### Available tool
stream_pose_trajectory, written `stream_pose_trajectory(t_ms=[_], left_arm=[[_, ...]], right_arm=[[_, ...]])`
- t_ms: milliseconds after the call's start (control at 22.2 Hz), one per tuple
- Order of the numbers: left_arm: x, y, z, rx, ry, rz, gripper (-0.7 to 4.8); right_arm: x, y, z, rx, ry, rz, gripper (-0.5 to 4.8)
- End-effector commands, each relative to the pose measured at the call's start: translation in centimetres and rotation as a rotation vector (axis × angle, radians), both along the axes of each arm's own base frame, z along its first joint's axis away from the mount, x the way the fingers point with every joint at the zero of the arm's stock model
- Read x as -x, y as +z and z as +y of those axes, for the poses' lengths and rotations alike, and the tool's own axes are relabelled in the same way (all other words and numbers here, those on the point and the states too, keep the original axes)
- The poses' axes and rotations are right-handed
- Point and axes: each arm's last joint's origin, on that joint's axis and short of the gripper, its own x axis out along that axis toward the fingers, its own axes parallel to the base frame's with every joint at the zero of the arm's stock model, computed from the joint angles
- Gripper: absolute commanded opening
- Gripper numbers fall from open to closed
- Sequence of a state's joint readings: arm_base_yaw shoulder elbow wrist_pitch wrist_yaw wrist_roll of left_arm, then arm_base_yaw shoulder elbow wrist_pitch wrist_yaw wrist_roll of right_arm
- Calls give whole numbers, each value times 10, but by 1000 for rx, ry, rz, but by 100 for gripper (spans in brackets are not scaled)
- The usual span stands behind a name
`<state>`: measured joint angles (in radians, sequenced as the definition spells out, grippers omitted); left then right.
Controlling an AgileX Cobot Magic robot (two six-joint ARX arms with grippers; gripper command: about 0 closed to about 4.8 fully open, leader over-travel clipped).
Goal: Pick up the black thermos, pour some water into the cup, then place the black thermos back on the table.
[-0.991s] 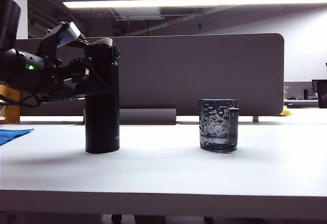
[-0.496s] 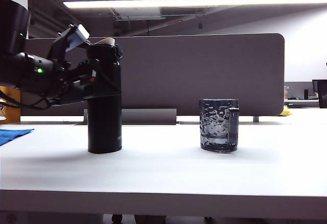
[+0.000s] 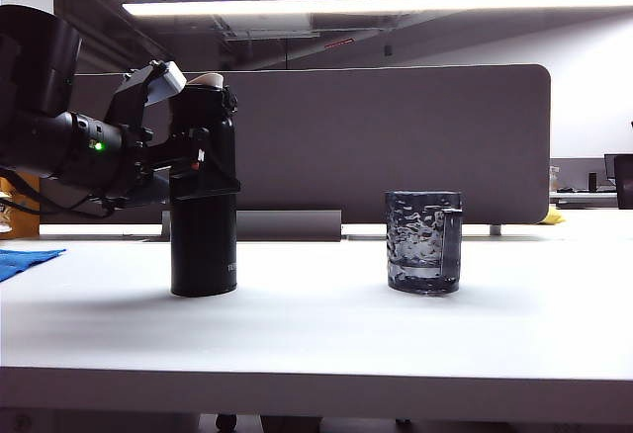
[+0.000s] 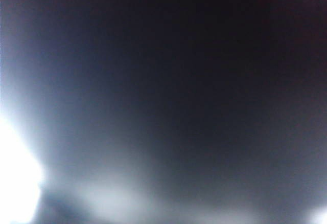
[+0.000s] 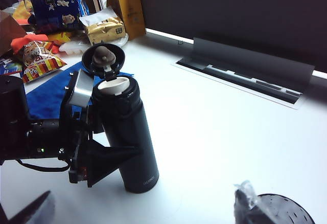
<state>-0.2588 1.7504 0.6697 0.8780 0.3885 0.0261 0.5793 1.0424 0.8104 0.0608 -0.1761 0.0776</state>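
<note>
The black thermos [image 3: 204, 206] stands upright on the table [image 3: 316, 334], left of centre, with its flip lid [image 5: 103, 58] hinged back and the beige spout showing. My left gripper [image 3: 203, 171] reaches in level from the left. Its open jaws straddle the bottle's upper body, and one finger [image 5: 110, 157] lies along the side. The left wrist view is only a dark blur at close range. The cup [image 3: 423, 240], dimpled grey glass with a side handle, stands apart to the right. My right gripper [image 5: 148, 219] hovers open and empty, looking down on both; both fingertips show.
A blue cloth [image 3: 25, 258] lies at the table's left edge, with snack packets [image 5: 56, 9] behind it. A grey partition [image 3: 396, 146] runs along the back, with a cable slot [image 5: 240, 75] in the table in front of it.
My left gripper has pushed rightward until its jaws sit round the thermos. The thermos has shifted slightly to the right. The cup has not moved.
</note>
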Motion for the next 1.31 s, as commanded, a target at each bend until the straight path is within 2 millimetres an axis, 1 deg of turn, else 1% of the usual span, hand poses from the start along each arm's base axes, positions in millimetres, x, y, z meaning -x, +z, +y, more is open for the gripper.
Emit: stream_pose_trajectory(t_ms=[45, 90, 135, 180, 270, 315, 360, 405, 450, 496, 541, 631, 721, 811, 856, 901, 991, 1036, 1126, 1306], left_arm=[[-1, 2, -1, 5, -3, -17, 255], [-1, 2, -1, 5, -3, -17, 198], [-1, 3, -1, 5, -3, -19, 169], [-1, 4, -1, 8, -5, -30, 169], [-2, 11, -10, 22, -57, -65, 169], [-6, 18, -16, 25, -79, -78, 167], [-14, 29, -23, 27, -96, -94, 151], [-22, 43, -31, 11, -114, -125, 151], [-36, 70, -45, -54, -142, -189, 151], [-43, 85, -53, -122, -158, -234, 151], [-49, 101, -64, -246, -160, -289, 151], [-57, 117, -82, -422, -156, -385, 150], [-71, 118, -97, -534, -135, -448, 150], [-86, 108, -112, -642, -103, -485, 135], [-90, 102, -117, -691, -115, -510, 93], [-96, 94, -123, -784, -147, -567, 56], [-97, 91, -130, -926, -194, -698, 51], [-97, 91, -134, -950, -195, -747, 51], [-96, 93, -139, -937, -190, -783, 52], [-95, 100, -141, -910, -155, -847, 52]], right_arm=[[0, -2, 0, 16, -1, 17, 479], [1, -2, 0, 18, -1, 21, 479], [1, -2, 0, 18, -1, 21, 479], [0, -2, 0, 19, -7, 19, 479], [1, 0, -5, 68, -65, -25, 479], [1, 1, -9, 78, -91, -22, 479], [3, 1, -14, 90, -110, -6, 479], [4, -1, -20, 102, -133, 29, 479], [6, -4, -28, 128, -161, 74, 372], [8, -5, -31, 141, -164, 96, 202], [10, -5, -32, 154, -164, 103, -4], [9, -6, -32, 171, -164, 88, -3], [9, -6, -32, 178, -181, 88, -3], [6, -6, -37, 180, -214, 90, -3], [6, -7, -38, 181, -218, 92, -3], [5, -7, -40, 181, -226, 94, -3], [3, -8, -41, 194, -232, 89, -3], [2, -10, -41, 205, -230, 95, -2], [-2, -16, -39, 226, -222, 129, -2], [-4, -19, -37, 228, -193, 149, -3]])
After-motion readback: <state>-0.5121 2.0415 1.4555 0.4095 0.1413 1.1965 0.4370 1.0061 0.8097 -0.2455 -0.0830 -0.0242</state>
